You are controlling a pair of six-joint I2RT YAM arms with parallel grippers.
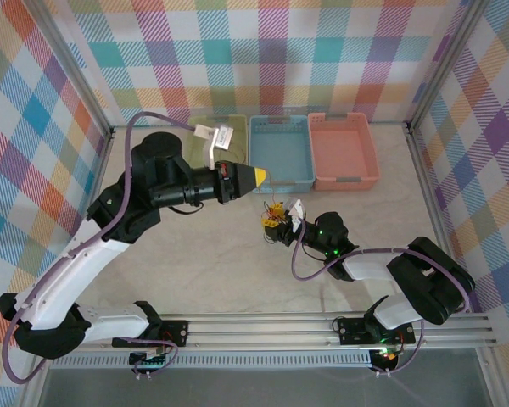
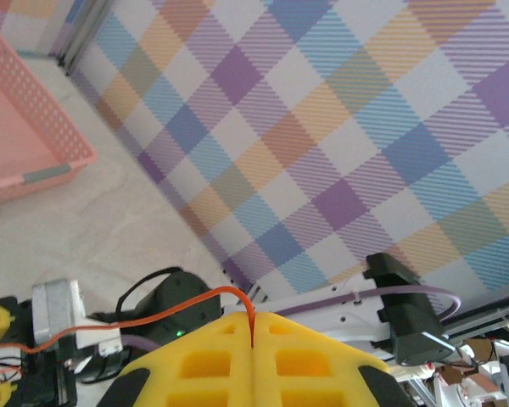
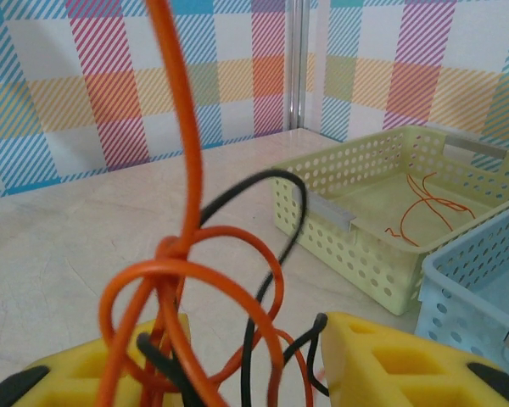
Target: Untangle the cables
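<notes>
The cables are a knot of orange [image 3: 182, 280] and black [image 3: 276, 254] strands, which the top view shows as a small tangle [image 1: 275, 217] in mid-table. My right gripper [image 3: 250, 365] [image 1: 277, 225] is closed around this knot, its yellow fingers held apart by the loops. One orange strand [image 3: 176, 102] rises in a slack curve out of the knot. My left gripper [image 2: 253, 339] [image 1: 261, 175] hovers above and left of the tangle. It is shut on the end of that orange strand [image 2: 153, 314], which arcs away toward the right arm.
Three baskets stand along the back wall: yellow-green [image 3: 356, 229] with a loose orange cable [image 3: 424, 208] inside, blue [image 1: 282, 153] and pink [image 1: 343, 150]. The left arm overhangs the yellow-green one. Checkered walls enclose the table on three sides.
</notes>
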